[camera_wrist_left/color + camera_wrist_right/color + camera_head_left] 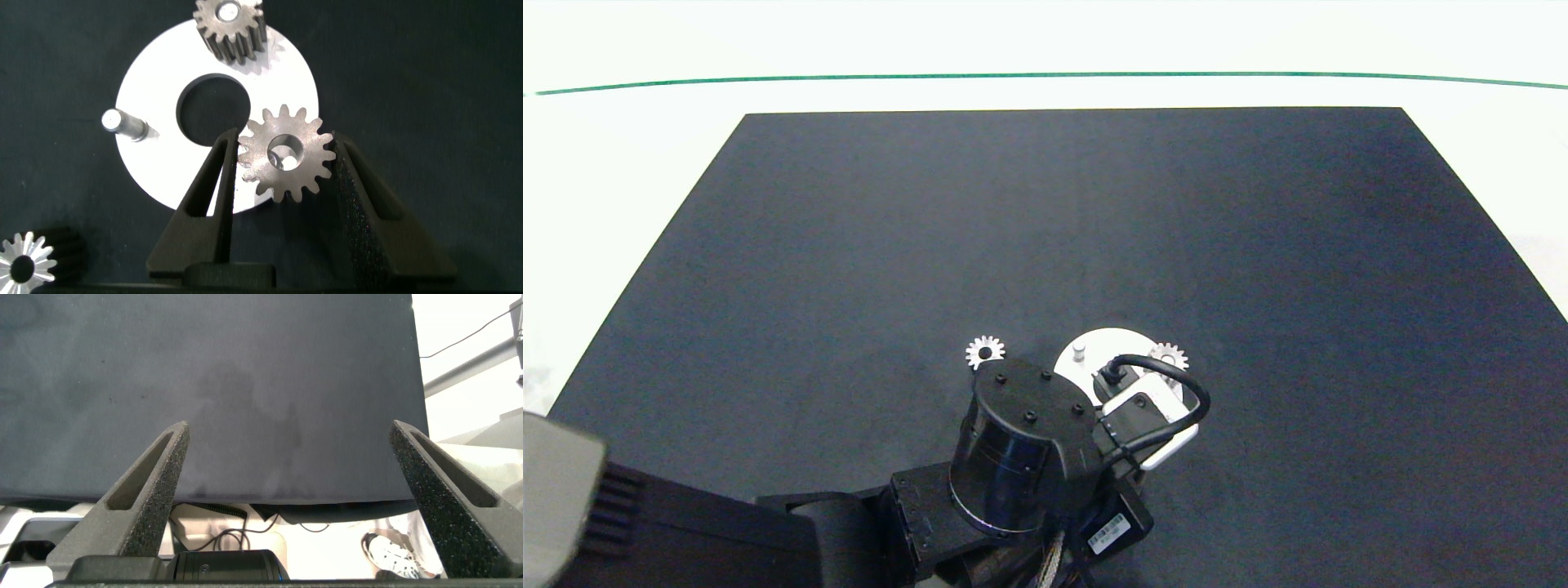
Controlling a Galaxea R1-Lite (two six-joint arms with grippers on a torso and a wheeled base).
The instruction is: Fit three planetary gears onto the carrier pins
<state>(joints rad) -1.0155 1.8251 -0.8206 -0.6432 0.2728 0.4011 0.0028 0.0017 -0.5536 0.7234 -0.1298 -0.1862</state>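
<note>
My left gripper [284, 140] is shut on a silver-grey planetary gear [286, 153], holding it flat over the rim of the white disc [159, 167]. One carrier pin [122, 122] stands bare. A second gear [230, 28] sits on another pin at the disc's edge. Whatever lies under the held gear is hidden. A third gear [29, 261] lies loose on the mat beside the disc. From above, the left arm [1021, 441] covers most of the disc [1107, 343], leaving the bare pin [1079, 351], the seated gear [1169, 357] and the loose gear [985, 352] visible. My right gripper [290, 449] is open and holds nothing.
A dark mat [1078, 229] covers the table, with white surface around it and a green line [1045, 76] at the far side. The right gripper hangs over the mat's edge, out of the head view, with cables [237, 535] below it.
</note>
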